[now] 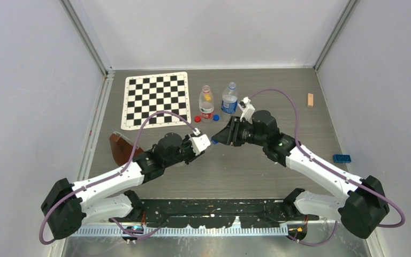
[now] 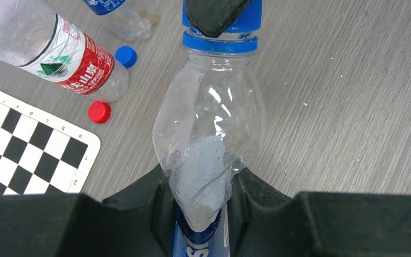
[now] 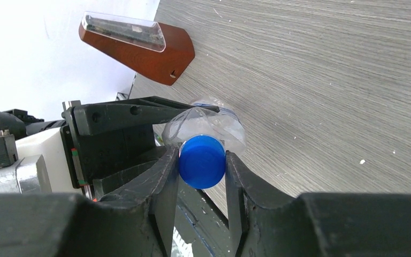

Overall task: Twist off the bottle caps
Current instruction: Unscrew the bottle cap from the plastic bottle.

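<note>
White walls close in a grey wood-grain bench point(image 1: 278, 171). Over its middle, the left tool point(image 2: 200, 195) is clamped on the crumpled body of a small clear plastic bottle with a blue label point(image 2: 208, 123), whose neck points toward two o'clock. The right tool point(image 1: 217, 138) meets it from that side, its fingers pressed against both sides of the blue round plastic screw cap point(image 3: 202, 161) sitting on that neck.

At twelve o'clock from the pair stand a clear bottle with a red-and-white label point(image 1: 206, 103) and, at its three o'clock, a second blue-labelled clear bottle point(image 1: 229, 99). A loose red cap point(image 1: 197, 119) and a loose blue cap point(image 1: 215, 117) lie just beside their bases.

A black-and-white chequered mat point(image 1: 155, 99) lies at eleven o'clock. A brown wedge with a clear face point(image 1: 123, 149) sits at nine, a small tan block point(image 1: 310, 100) at two and a blue rectangular brick point(image 1: 341, 158) at three.
</note>
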You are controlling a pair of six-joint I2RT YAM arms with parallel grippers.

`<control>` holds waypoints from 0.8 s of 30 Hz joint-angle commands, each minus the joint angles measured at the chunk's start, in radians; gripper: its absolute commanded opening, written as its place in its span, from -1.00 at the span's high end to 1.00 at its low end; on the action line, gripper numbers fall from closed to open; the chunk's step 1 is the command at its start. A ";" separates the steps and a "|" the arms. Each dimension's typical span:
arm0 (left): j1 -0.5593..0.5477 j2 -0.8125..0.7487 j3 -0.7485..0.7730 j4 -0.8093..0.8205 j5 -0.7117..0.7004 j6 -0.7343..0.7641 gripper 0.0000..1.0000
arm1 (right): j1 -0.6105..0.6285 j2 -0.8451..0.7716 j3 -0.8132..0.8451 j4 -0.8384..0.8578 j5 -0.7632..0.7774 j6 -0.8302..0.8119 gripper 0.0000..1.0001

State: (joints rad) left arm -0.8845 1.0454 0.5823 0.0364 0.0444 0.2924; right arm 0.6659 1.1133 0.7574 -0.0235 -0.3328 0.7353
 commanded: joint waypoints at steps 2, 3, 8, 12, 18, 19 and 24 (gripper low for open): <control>-0.007 -0.044 -0.012 0.050 0.075 -0.005 1.00 | 0.001 -0.008 0.028 0.038 -0.075 -0.092 0.72; -0.006 -0.048 -0.008 0.040 0.100 -0.009 1.00 | 0.001 -0.011 0.024 0.033 -0.097 -0.107 0.74; 0.034 -0.023 0.049 -0.068 0.295 -0.042 1.00 | 0.001 -0.070 -0.024 0.042 -0.175 -0.204 0.84; 0.080 0.021 0.086 -0.103 0.510 -0.062 1.00 | 0.001 -0.123 -0.072 0.050 -0.231 -0.282 0.94; 0.104 0.091 0.155 -0.177 0.748 -0.072 0.94 | 0.001 -0.173 -0.122 -0.020 -0.349 -0.416 0.95; 0.105 0.098 0.164 -0.182 0.777 -0.074 0.89 | 0.001 -0.182 -0.128 -0.028 -0.354 -0.423 0.95; 0.105 0.105 0.164 -0.168 0.759 -0.081 0.87 | 0.002 -0.207 -0.137 -0.029 -0.317 -0.439 0.86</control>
State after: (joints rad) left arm -0.7708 1.1618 0.6895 -0.2008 0.6899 0.2325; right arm 0.6579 0.9249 0.6220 -0.0776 -0.6312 0.3538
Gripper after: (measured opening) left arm 0.337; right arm 0.391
